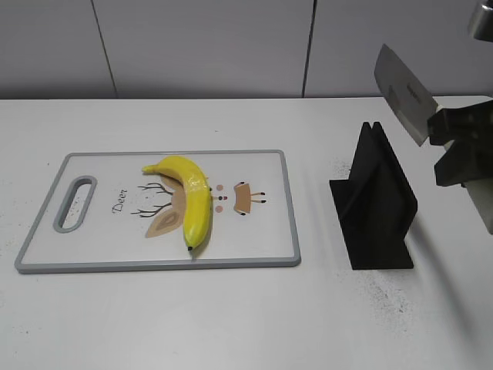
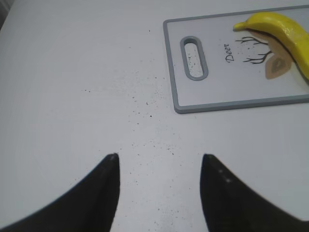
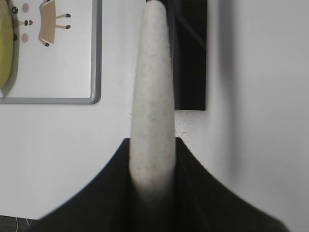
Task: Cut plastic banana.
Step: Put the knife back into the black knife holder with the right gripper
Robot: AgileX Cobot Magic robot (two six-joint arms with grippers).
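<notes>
The yellow plastic banana [image 1: 196, 200] lies whole on the cutting board [image 1: 154, 264], curving from near the board's far edge to near its near edge. My right gripper [image 1: 451, 135] is shut on a knife's pale speckled handle [image 3: 153, 96]. It holds the grey blade [image 1: 402, 91] up in the air above the black knife stand [image 1: 377, 200], right of the board. My left gripper [image 2: 160, 159] is open and empty over bare table left of the board [image 2: 174, 72]. The banana's end shows in the left wrist view [image 2: 282, 26] and in the right wrist view [image 3: 4, 48].
The black knife stand stands upright on the white table between the board and my right arm; it also shows in the right wrist view [image 3: 190, 53]. Dark specks dot the table around the stand and left of the board. A grey wall runs behind the table.
</notes>
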